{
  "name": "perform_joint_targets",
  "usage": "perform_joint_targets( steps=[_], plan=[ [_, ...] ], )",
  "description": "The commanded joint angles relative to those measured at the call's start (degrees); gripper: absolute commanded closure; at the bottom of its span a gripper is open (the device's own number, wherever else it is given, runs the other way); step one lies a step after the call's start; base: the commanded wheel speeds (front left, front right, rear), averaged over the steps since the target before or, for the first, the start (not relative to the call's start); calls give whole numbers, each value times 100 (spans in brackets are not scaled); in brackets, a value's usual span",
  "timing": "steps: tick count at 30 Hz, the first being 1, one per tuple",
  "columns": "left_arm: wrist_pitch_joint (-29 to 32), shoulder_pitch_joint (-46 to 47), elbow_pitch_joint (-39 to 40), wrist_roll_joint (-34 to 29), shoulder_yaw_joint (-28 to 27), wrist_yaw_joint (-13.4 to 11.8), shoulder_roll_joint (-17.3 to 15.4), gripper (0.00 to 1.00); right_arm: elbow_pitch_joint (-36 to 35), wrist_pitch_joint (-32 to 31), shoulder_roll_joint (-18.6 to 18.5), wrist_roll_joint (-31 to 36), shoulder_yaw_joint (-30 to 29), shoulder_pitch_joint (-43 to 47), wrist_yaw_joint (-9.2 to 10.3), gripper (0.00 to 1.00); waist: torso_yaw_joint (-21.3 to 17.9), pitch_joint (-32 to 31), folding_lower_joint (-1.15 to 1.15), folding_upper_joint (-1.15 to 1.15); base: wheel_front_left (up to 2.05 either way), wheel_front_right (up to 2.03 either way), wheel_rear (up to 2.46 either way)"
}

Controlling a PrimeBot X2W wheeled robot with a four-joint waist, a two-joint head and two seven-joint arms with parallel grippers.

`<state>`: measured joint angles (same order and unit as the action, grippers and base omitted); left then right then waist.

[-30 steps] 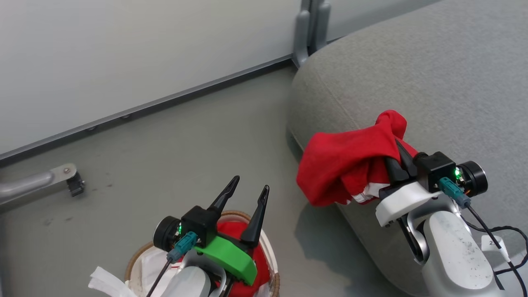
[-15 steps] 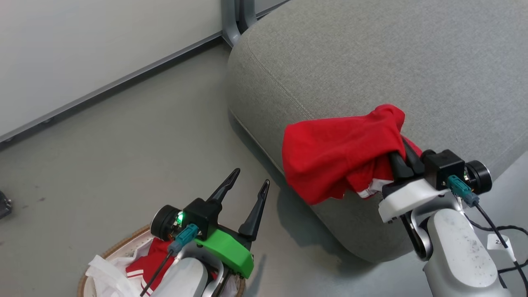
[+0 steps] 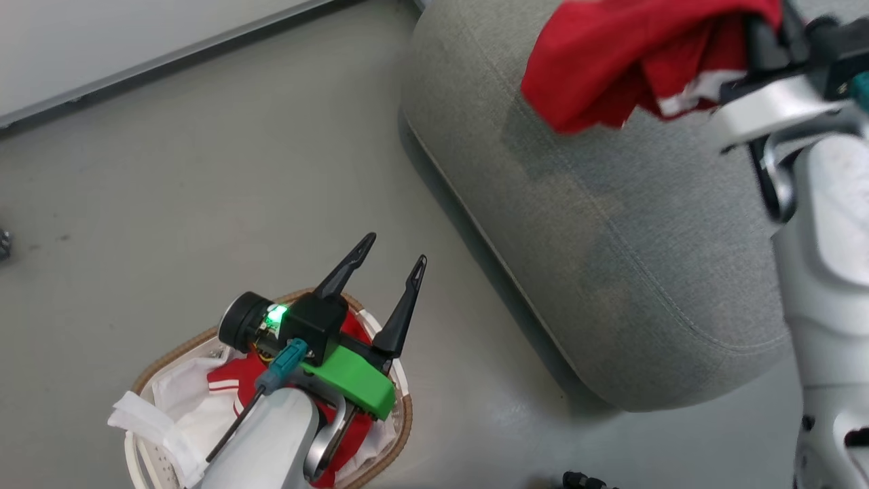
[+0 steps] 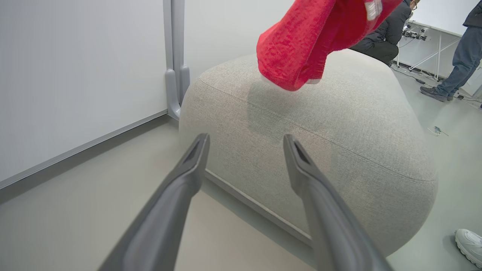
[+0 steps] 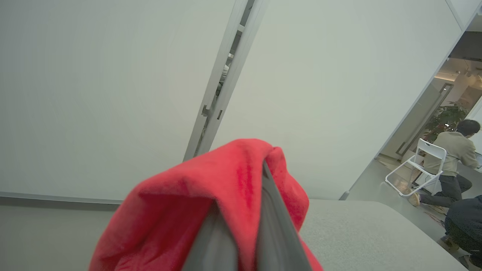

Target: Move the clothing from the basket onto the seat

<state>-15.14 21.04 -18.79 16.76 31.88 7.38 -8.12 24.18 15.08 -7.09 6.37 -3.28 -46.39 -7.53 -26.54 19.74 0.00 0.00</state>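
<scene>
Head view is showing the right gripper (image 5: 246, 222) pinching a red garment (image 3: 611, 61) tightly and hanging it above the seat (image 3: 611, 238), seemingly not touching. More clothing (image 3: 231, 380) is lying in the basket (image 3: 176, 353), under the left gripper (image 3: 395, 249), which is standing wide and empty. The cloth is looking light, soft and floppy, so gripping a bunched fold is probably holding best.

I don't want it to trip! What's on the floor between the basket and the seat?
Nothing: head view shows bare grey floor between basket and seat.
</scene>
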Motion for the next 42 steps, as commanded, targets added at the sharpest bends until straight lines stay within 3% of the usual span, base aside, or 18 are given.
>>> perform_joint_targets(
  steps=[1,10,16,22,30,31,32,33,42],
  plan=[
    [-1,160,37,-88,-4,16,-64,0,94,14,-116,65,-91,-352,8,100,509,632,0,0,0,0,0],
    [-1,648,216,-299,162,15,-159,0,1075,14,-1137,504,-974,-2232,8,100,1147,1535,0,0,0,0,0],
    [-1,822,380,-366,171,-24,-190,0,1861,14,-1573,984,-1797,-2772,8,100,1466,2022,0,0,0,0,0],
    [-1,813,489,-392,142,-82,-249,0,2319,13,-1445,1380,-2456,-2389,8,100,1552,2290,0,0,0,0,0],
    [-1,798,473,-338,108,-123,-322,0,2377,14,-958,1463,-2417,-1710,8,100,1385,2268,0,0,0,0,0],
    [-1,793,458,-326,110,-127,-327,0,2331,14,-914,1434,-2396,-1630,8,70,1356,2243,0,0,0,0,0],
    [-1,791,437,-334,124,-124,-344,0,2271,14,-853,1426,-2344,-1538,8,50,1326,2210,0,0,0,0,0],
    [-1,788,423,-326,131,-123,-341,0,2231,14,-812,1416,-2319,-1456,8,2,1310,2183,0,0,0,0,0],
    [-1,623,252,-143,42,-104,-206,0,1862,13,-505,1150,-1917,-547,8,0,1283,1608,0,0,0,0,0]
  ],
)
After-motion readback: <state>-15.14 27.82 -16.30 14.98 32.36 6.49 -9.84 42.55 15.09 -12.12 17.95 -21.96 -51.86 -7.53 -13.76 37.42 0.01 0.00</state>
